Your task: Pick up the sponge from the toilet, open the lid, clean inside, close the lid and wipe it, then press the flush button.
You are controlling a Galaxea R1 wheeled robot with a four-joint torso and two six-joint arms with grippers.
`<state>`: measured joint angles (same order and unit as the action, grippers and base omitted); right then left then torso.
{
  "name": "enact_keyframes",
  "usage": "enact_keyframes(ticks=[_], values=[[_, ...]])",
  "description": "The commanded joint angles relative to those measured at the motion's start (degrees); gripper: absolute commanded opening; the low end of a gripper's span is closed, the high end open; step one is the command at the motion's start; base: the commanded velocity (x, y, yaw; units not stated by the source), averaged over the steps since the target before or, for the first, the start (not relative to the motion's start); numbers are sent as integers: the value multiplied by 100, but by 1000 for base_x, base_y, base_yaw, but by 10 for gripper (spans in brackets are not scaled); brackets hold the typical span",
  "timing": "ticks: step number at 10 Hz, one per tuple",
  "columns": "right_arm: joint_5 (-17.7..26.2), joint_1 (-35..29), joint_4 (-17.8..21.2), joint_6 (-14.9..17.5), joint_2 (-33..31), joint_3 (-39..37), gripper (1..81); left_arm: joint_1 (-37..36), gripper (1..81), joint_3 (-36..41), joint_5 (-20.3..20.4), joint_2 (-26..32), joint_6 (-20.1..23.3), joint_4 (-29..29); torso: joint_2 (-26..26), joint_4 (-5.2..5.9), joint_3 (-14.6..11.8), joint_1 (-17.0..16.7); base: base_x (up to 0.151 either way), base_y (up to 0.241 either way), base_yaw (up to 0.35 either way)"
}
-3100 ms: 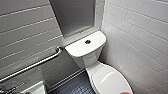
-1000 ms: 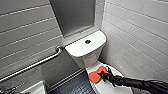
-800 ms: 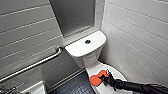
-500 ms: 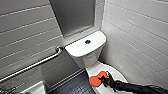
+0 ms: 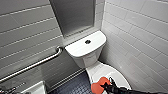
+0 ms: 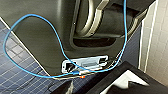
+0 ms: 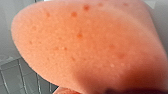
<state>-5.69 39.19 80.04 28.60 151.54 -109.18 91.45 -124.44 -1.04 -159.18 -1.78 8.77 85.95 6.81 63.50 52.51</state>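
Note:
The white toilet stands in the corner with its oval lid down. On the flat tank cover sits the small dark flush button. My right gripper reaches in from the lower right and is shut on the orange-red sponge, held at the lid's near left edge. In the right wrist view the sponge sits close up, with grey tiles behind it. My left gripper is open and empty, low beside the robot's dark body over the blue floor.
A steel grab bar slants along the left tiled wall. Behind the tank is a grey recessed niche. White tiles close the right side. Dark blue tiled floor lies left of the bowl. A blue cable loops across the robot's body.
My right arm came into view with the sponge, and over the last second it has slid lower along the lid's left side. The lid stays down.

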Motion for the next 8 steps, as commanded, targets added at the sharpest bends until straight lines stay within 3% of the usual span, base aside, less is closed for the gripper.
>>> enact_keyframes(ticks=[1,4,6,8], values=[[191,76,38,14,-743,572,10,246,811,86,-529,79,2,-24,0,0,0,0,0,0,0],[157,365,46,6,-1351,942,10,237,811,78,-529,44,11,-15,0,0,0,0,0,0,0],[-274,559,29,5,-1783,1453,10,229,811,95,-529,44,20,2,0,0,0,0,0,0,0],[-362,778,-50,5,-1984,1585,10,229,811,104,-529,35,29,20,0,0,0,0,0,0,0]])
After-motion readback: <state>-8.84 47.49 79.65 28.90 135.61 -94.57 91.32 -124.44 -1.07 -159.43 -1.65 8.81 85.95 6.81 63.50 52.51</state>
